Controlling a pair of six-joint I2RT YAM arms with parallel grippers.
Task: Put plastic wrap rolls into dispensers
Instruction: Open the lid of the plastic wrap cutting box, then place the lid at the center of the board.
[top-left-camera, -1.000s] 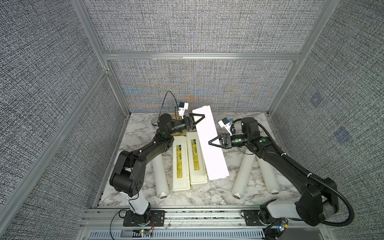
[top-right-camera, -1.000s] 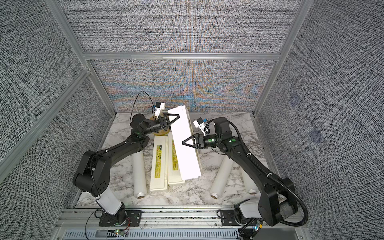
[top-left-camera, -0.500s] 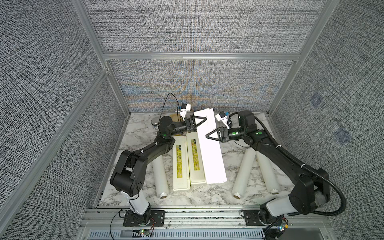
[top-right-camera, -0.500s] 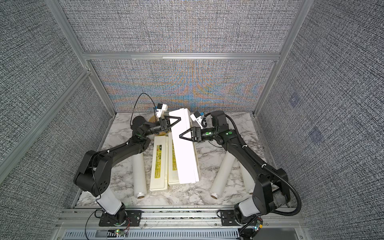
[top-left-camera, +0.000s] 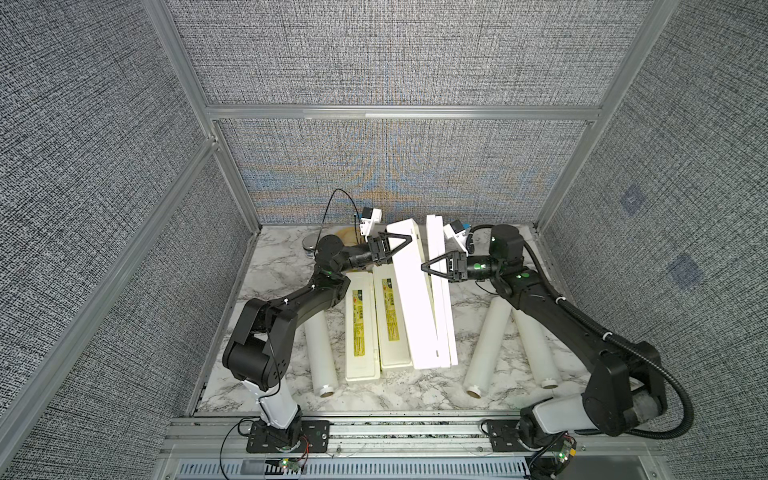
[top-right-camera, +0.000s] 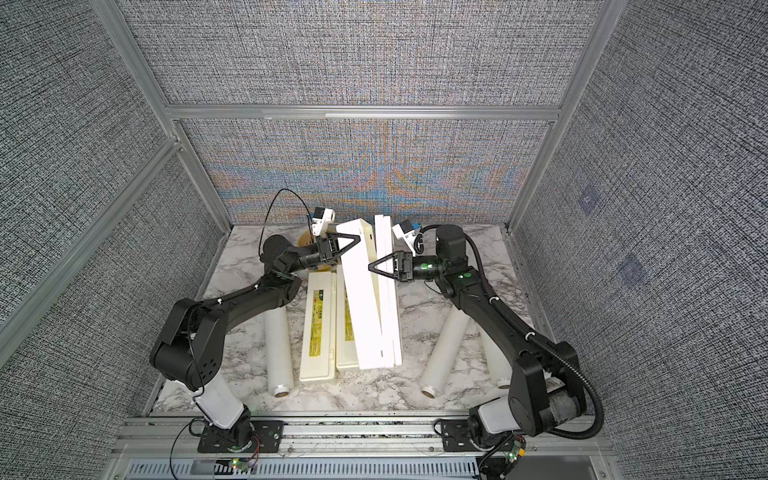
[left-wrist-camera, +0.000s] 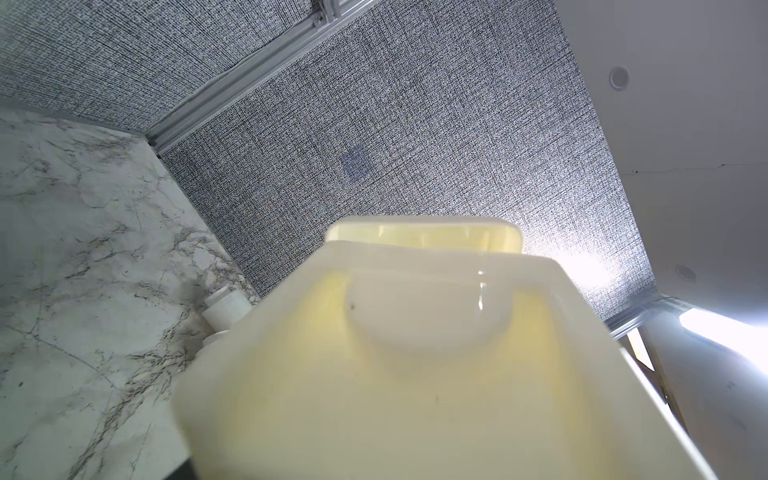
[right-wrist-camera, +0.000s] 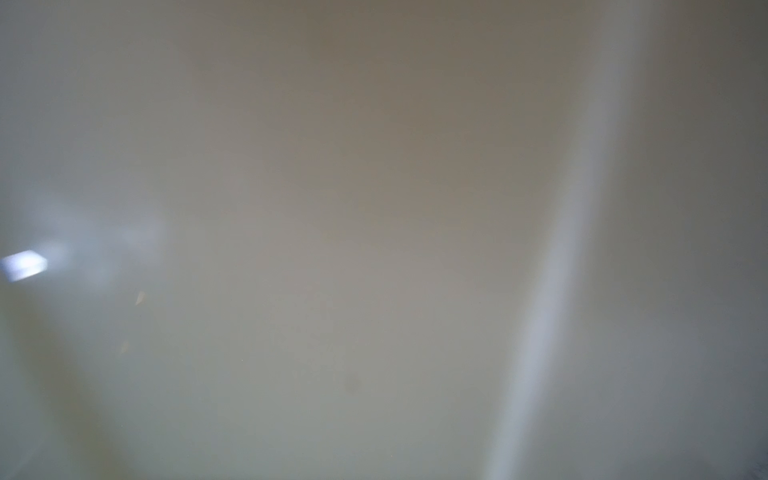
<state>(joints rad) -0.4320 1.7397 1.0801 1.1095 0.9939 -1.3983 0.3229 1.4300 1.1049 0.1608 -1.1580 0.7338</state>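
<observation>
**Inspector:** Position of the open box?

**Assistant:** The open box (top-left-camera: 415, 299) is held up, one half tilted and the upright half (top-left-camera: 444, 299) beside it. It is in the air, above and beside two shut boxes (top-left-camera: 360, 328). The left pincer (top-left-camera: 395, 246) is at its far end and the right pincer (top-left-camera: 434, 266) is against the upright half. The pincers hold it up.

**Inspector:** Rolls?

**Assistant:** None loaded; all are on the table (top-left-camera: 415, 390). Two rolls (top-left-camera: 486, 345) lie right of the box, roughly parallel to it and nearest the right arm (top-left-camera: 552, 307). One roll (top-left-camera: 319, 353) lies left. The upright half likely bars the right-hand route.
</observation>
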